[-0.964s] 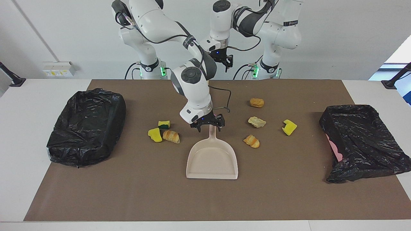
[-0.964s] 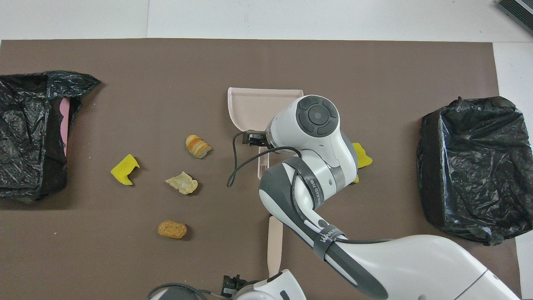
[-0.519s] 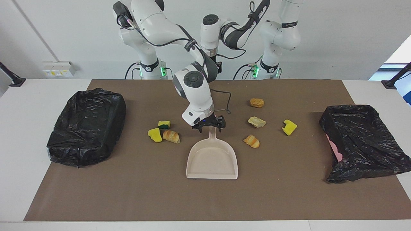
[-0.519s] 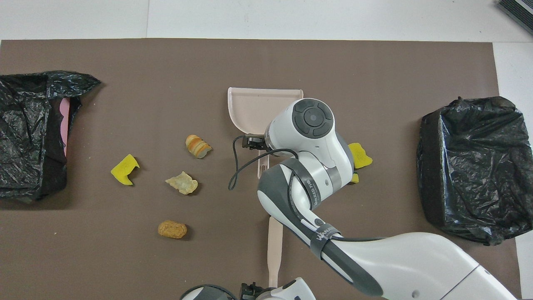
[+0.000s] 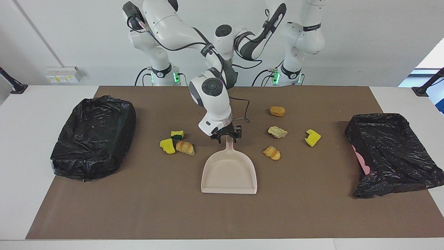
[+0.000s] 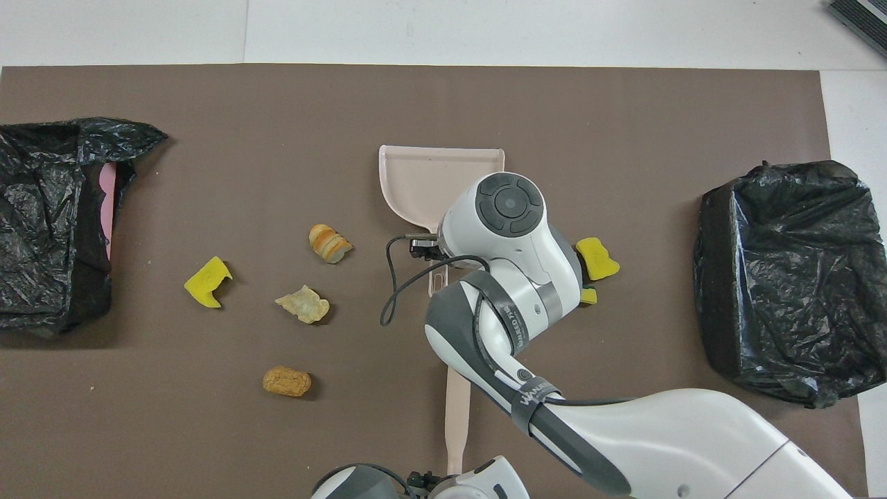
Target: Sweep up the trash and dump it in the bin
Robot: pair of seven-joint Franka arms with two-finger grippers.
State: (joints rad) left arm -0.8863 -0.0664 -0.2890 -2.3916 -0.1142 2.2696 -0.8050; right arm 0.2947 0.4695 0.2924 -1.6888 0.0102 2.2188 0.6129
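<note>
The trash is several small bits on the brown mat. A green-sided yellow sponge chunk (image 5: 177, 134), a yellow chunk (image 5: 167, 146) and a pastry piece (image 5: 185, 147) lie toward the right arm's end. A striped pastry (image 5: 271, 152), a beige wad (image 5: 277, 132), a brown pastry (image 5: 277, 111) and a yellow chunk (image 5: 312, 137) lie toward the left arm's end. My right gripper (image 5: 227, 136) is open astride the handle of the beige dustpan (image 5: 229, 173). My left gripper (image 6: 419, 479) is by the near end of the beige brush handle (image 6: 456, 405). The bristles are hidden.
A black-bagged bin (image 5: 93, 137) stands at the right arm's end of the mat. Another one (image 5: 392, 152), with pink showing inside, stands at the left arm's end. The right arm hides part of the pan and some trash in the overhead view.
My right gripper has slid a little along the dustpan handle toward the robots and narrowed around it. My left arm has swung its hand down toward the brush handle. The trash has not moved.
</note>
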